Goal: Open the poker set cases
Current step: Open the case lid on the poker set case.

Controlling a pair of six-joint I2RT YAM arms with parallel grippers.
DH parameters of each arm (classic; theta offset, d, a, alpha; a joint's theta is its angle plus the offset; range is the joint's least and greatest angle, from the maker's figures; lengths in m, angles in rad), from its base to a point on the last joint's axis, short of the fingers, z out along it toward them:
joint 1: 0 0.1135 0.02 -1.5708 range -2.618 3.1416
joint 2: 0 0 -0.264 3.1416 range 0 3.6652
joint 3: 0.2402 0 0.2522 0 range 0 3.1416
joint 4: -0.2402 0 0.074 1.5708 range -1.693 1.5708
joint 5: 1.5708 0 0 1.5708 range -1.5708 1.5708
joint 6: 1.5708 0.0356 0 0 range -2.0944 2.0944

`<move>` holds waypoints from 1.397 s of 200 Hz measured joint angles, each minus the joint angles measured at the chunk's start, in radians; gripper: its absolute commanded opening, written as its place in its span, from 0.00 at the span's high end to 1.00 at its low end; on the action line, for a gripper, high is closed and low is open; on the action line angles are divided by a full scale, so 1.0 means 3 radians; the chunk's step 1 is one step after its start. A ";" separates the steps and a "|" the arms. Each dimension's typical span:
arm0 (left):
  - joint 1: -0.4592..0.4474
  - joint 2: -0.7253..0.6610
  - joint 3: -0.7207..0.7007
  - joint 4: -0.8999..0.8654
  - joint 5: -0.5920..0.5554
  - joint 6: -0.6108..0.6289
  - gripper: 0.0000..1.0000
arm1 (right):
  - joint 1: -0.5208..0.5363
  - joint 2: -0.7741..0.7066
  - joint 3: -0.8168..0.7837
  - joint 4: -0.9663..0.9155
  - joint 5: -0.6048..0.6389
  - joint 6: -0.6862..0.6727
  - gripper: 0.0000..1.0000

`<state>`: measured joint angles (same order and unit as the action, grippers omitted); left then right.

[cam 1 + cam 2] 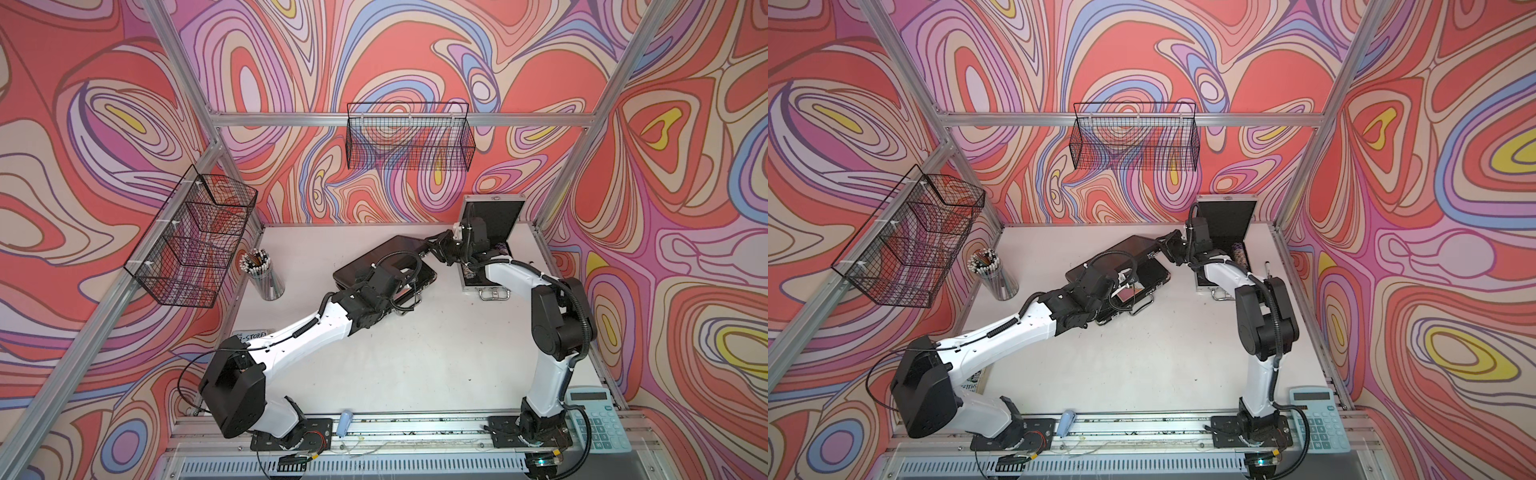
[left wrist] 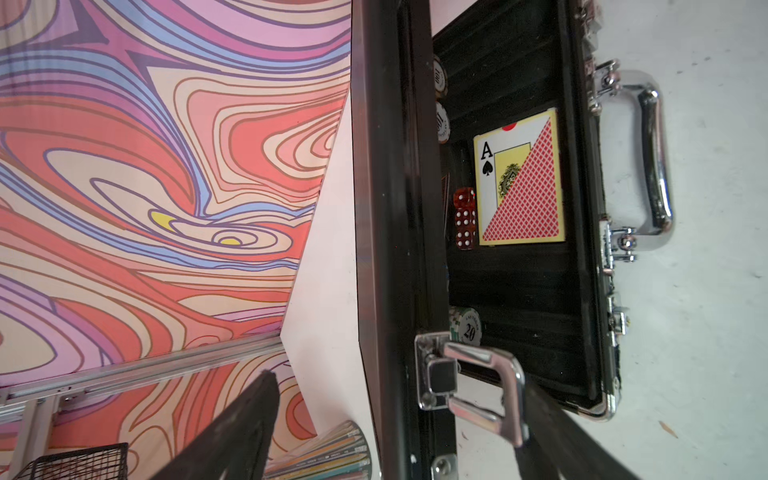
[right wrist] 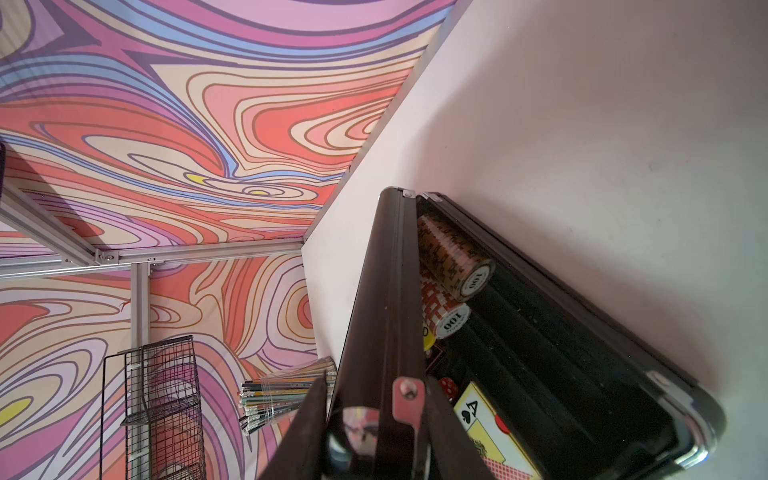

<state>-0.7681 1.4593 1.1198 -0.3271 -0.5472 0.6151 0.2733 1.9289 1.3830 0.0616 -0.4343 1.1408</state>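
A: Where does the black case [image 2: 519, 291] sit?

B: On the surface [image 1: 415, 353], near the cup [image 1: 264, 274], on the side toward the right arm. Its lid [image 1: 380, 255] is partly raised. The left gripper [image 2: 399, 386] is spread wide astride the lid's front edge at the latch [image 2: 469, 382] and clamps nothing.

A: So what bears the lid?

B: The right gripper [image 3: 374, 399], pinched on the lid's rim at the corner farther from the cup.

A: How will the case handle?

B: Stiffly, most likely. It is a hard shell on a hinge, so the lid should swing as one piece. Chips [image 3: 457, 266], dice [image 2: 464, 220] and a deck [image 2: 519, 178] lie in the base and probably weigh it down enough to stay put. The rim looks smooth and may be slippery. A pinch on the front edge, by the latch or a corner and far from the hinge, seems best. The handle [image 2: 656, 153] is on the base, so it is no help for lifting.

A: And the silver case [image 1: 494, 216]?

B: Farther on, well apart from the cup, by the back wall. Its lid stands upright, so it is already open.
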 measured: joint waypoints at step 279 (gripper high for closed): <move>0.1359 -0.1535 -0.1766 0.0455 0.1520 -0.3932 0.12 | -0.0004 -0.0004 0.0158 -0.0271 -0.0039 -0.0094 0.75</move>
<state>-0.3603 0.9989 0.5900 -0.1905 -0.0914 -0.5644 0.2722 1.9278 1.4303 -0.0196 -0.4461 1.1126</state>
